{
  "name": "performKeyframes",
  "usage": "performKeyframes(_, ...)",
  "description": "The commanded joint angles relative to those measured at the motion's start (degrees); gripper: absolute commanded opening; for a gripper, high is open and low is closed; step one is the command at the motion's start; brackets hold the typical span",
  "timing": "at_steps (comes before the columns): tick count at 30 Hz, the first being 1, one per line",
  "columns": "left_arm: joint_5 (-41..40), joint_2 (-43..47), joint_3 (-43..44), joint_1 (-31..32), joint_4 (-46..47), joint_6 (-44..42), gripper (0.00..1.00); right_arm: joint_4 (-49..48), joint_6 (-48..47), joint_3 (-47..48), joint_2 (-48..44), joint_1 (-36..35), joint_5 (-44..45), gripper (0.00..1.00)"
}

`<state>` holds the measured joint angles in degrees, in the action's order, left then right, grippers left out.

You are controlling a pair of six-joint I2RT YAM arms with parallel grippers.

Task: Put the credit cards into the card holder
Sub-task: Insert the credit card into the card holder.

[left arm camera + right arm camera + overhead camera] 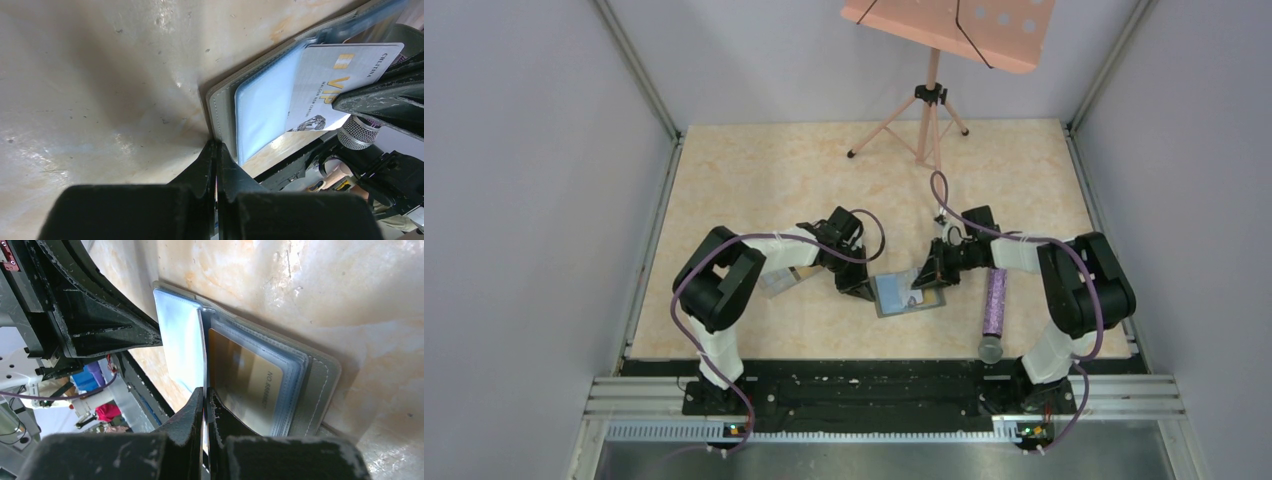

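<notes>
The card holder (909, 293) lies open at the table's middle, grey cover with clear pockets (262, 110). My left gripper (216, 146) is shut, its tips pinching the holder's left edge (220, 110). My right gripper (205, 390) is shut on a whitish credit card (335, 80) marked VIP. The card shows edge-on in the right wrist view (203, 350), and its end sits in a pocket of the holder (320, 380). A gold card (245, 375) sits in the right-hand pocket. In the top view the grippers are at the holder's left (856, 285) and right (929, 275).
A clear plastic box (779, 280) lies under the left arm. A purple microphone (995, 305) lies right of the holder, near the right arm's base. A pink music stand (931, 100) is at the far edge. Grey walls enclose the table.
</notes>
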<state>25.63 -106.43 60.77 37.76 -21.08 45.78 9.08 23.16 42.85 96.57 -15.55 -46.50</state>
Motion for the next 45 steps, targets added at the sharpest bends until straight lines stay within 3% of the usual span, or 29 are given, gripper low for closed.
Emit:
performKeyframes(1, -1.46, -1.92, 0.57, 0.39, -0.03, -0.33, 0.0, 2.07, -0.57, -0.21, -1.01, 1.06, 2.28, 0.0)
performKeyframes(22, -0.71, -2.87, 1.27, 0.47, -0.28, -0.64, 0.0, 2.56, -1.96, 1.04, 4.25, -0.97, -2.8, 0.0)
performKeyframes(34, -0.34, -2.27, 0.66, 0.48, 0.58, 0.35, 0.0, -2.27, 1.85, 0.86, 4.58, -2.94, -2.54, 0.0)
performKeyframes(45, -0.28, -2.0, 0.49, 0.47, 0.84, 0.74, 0.0, 0.43, 1.66, 4.2, 5.7, -6.05, 0.63, 0.11)
